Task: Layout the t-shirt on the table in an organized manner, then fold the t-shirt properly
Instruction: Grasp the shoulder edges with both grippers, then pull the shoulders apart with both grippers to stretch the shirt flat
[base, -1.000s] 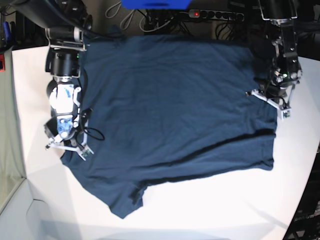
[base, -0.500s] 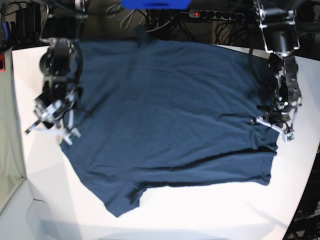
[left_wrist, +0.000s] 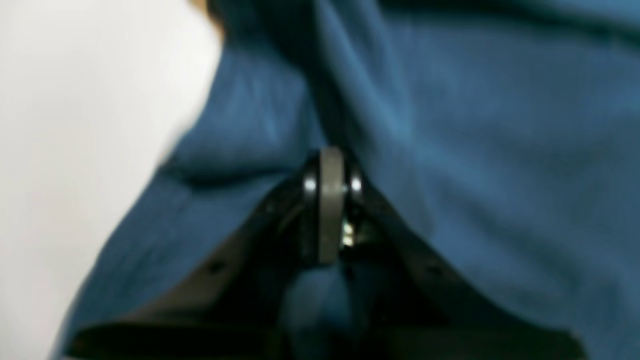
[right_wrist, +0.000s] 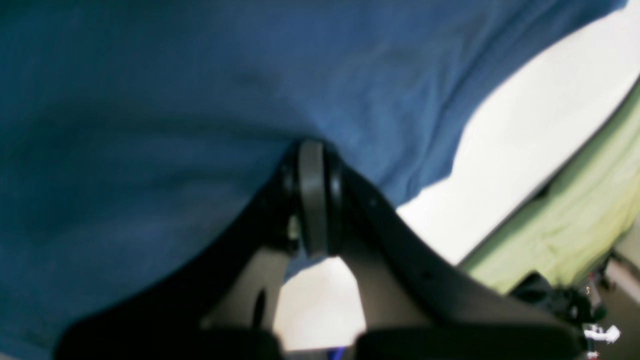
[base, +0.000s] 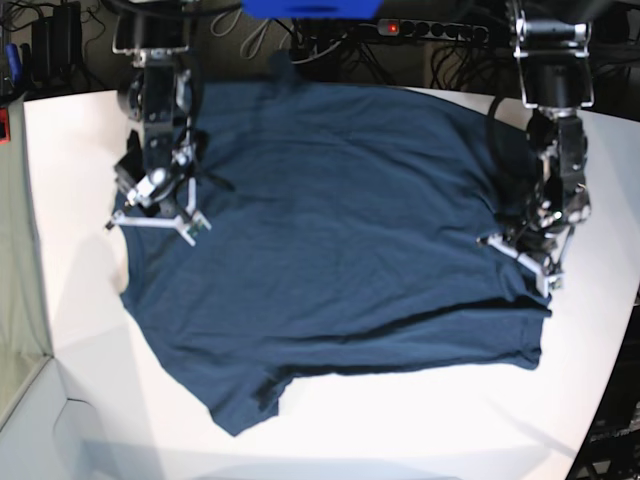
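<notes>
Your left gripper (base: 522, 255) is clamped on the t-shirt (base: 330, 230) at its edge on the right side of the base view; the left wrist view shows the jaws pressed together with navy cloth bunched between and behind them. Your right gripper (base: 155, 215) is likewise closed on fabric at the opposite edge, on the base view's left; the right wrist view shows cloth draped over the closed jaws.

Holding two opposite edges appears intended to tension the garment so that it spreads flat. Judge the step as the layout stage: folding has not begun. A crease runs across the lower body, and one sleeve (base: 245, 400) lies bunched at the near corner.

The t-shirt lies spread over the middle of the table (base: 420, 420), with its far edge hanging off the back. The tabletop is smooth, matte and white, with a curved edge. Behind it you will find a power strip (base: 430, 30), loose cables and a blue object (base: 310, 8).
</notes>
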